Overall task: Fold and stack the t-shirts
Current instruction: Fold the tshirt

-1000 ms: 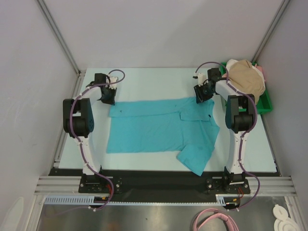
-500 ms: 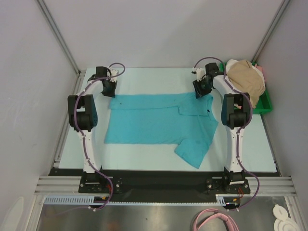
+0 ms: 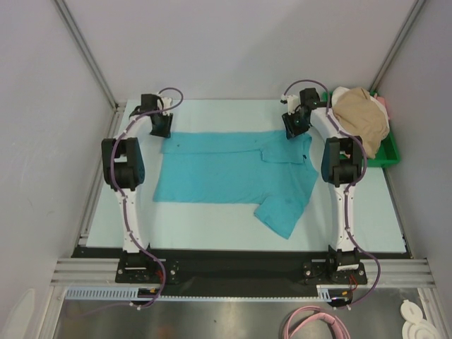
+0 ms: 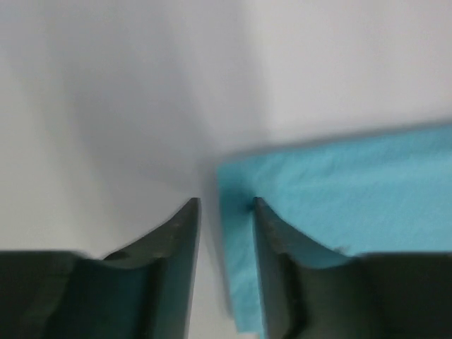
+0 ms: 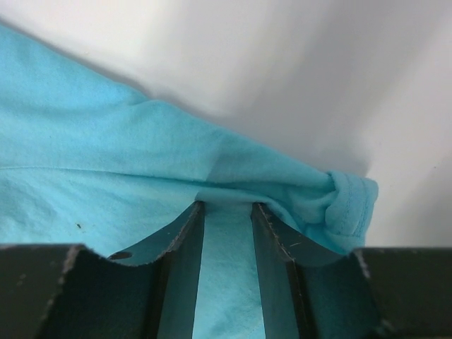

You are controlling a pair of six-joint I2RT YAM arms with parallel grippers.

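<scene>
Now the teal shirt [image 3: 233, 173] lies flat on the tabletop [image 3: 212, 226], its long way going left to right. The left tool [image 3: 161, 130] sits at its far left corner and the right tool [image 3: 293, 130] at its far right corner. Both are open a little and hold nothing. The shirt lies to the near side of both.

The top view is lit brightly and evenly; hardly any shadow is cast on the pale flat worktop [image 3: 212, 226]; the left wrist view is blurred throughout, the edge of the teal short-sleeved cloth shirt [image 4: 353, 176] being smeared; the right wrist view is sharper; broad soft grey shadows are seen in both.
</scene>
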